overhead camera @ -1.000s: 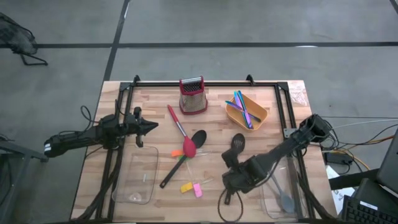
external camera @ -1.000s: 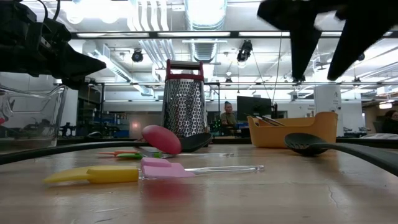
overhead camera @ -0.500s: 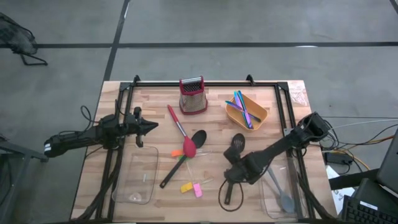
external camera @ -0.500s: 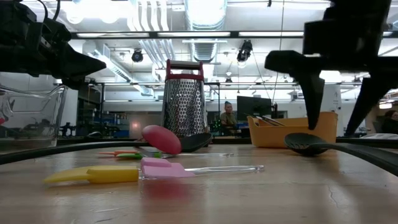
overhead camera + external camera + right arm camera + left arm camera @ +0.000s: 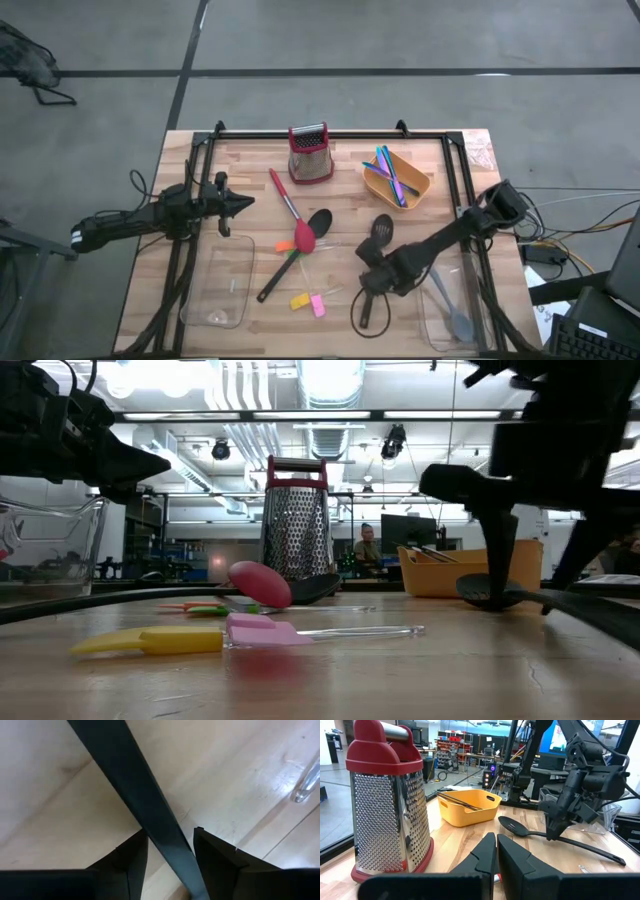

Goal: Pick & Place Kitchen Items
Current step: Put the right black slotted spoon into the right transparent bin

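Dropping onto slotted black spoon (image 5: 374,270) at table's 5 o'clock | R gripper (image 5: 375,283) lower than a sec ago, fingers (image 5: 131,855) apart, straddling handle, narrowing | L gripper (image 5: 243,203) at 9 o'clock, shut, idle | grab looks imminent

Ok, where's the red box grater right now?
In the high view the red box grater stands upright at the table's far edge, near the middle, just left of the yellow tray holding colored sticks.

Bright ceiling lights (image 5: 330,380), soft shadows; arms backlit dark, near foreground blurred
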Robot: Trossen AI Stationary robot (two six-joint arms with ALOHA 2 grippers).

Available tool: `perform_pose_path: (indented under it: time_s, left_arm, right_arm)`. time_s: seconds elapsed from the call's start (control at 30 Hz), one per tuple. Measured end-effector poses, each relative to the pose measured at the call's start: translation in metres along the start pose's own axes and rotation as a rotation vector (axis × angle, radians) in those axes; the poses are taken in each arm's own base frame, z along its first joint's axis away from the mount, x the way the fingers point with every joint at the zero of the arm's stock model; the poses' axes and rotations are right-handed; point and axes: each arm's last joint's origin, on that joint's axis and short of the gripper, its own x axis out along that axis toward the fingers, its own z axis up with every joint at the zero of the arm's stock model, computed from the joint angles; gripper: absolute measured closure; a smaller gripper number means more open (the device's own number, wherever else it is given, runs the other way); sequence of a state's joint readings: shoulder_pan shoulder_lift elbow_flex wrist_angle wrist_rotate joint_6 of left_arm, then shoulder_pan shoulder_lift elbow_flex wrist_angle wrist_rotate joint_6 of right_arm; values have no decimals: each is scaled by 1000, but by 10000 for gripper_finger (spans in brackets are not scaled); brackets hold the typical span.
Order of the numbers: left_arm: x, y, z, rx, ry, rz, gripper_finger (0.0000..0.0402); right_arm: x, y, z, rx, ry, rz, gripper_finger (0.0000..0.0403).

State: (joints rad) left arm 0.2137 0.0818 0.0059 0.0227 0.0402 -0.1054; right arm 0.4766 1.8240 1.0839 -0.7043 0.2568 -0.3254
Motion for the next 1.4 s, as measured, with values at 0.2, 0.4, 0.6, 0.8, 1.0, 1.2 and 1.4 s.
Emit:
perform_pose_path:
  time_s: [0.2, 0.4, 0.6, 0.8, 1.0, 1.2, 1.4]
  left_arm:
    - [0, 0, 0, 0, 0, -1, 378]
    - [0, 0, 0, 0, 0, 0, 378]
    - [0, 0, 0, 0, 1, 0, 378]
    - [0, 0, 0, 0, 0, 0, 378]
    - [0, 0, 0, 0, 1, -1, 378]
    - [0, 0, 0, 0, 0, 0, 378]
    - [0, 0, 0, 0, 1, 0, 378]
  right_arm:
    - [5, -5, -4, 25, -9, 48, 280]
    - [4, -9, -2, 0, -31, 39, 327]
    - [3, -17, -1, 14, -43, 27, 381]
    - [-1, -23, 0, 20, -13, -49, 374]
    - [-23, -39, 14, 70, -28, -157, 382]
    - [-59, -60, 32, 367, -125, -184, 379]
    - [-95, -74, 40, 706, -183, -213, 375]
